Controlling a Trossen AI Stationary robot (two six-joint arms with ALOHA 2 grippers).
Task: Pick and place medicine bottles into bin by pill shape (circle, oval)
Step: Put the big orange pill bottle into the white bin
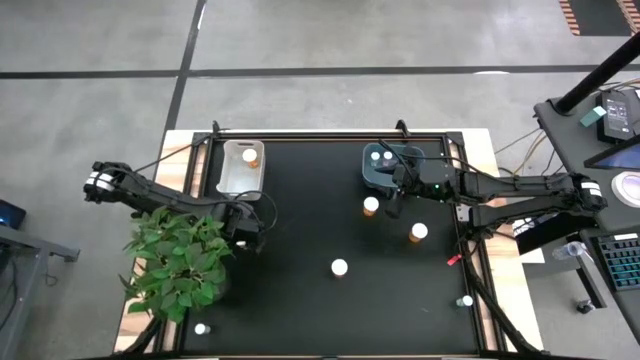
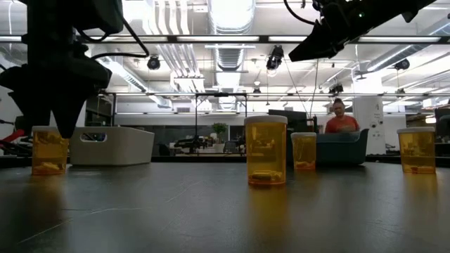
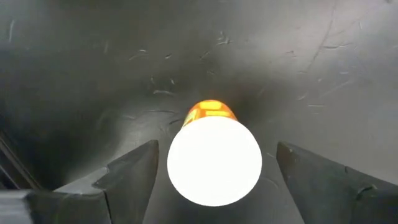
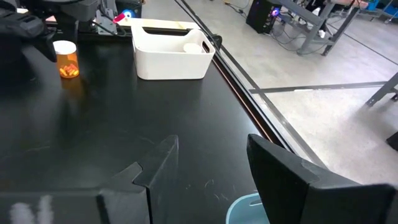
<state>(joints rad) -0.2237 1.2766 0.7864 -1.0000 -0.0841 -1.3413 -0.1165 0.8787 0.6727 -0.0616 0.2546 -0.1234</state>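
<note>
Left wrist view; left end effector point(image 3: 214, 171) open astride amber bottle point(image 3: 213, 152)

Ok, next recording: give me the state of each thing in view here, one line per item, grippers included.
left gripper: open, fingers either side of a capped amber bottle, not touching it.
right gripper: open, empty, beside the blue bin.
white bin: upright, one bottle inside.
blue bin: upright, two bottles inside.
three amber bottles mid-table: upright, capped.
potted plant: upright at the table's left edge.
</note>
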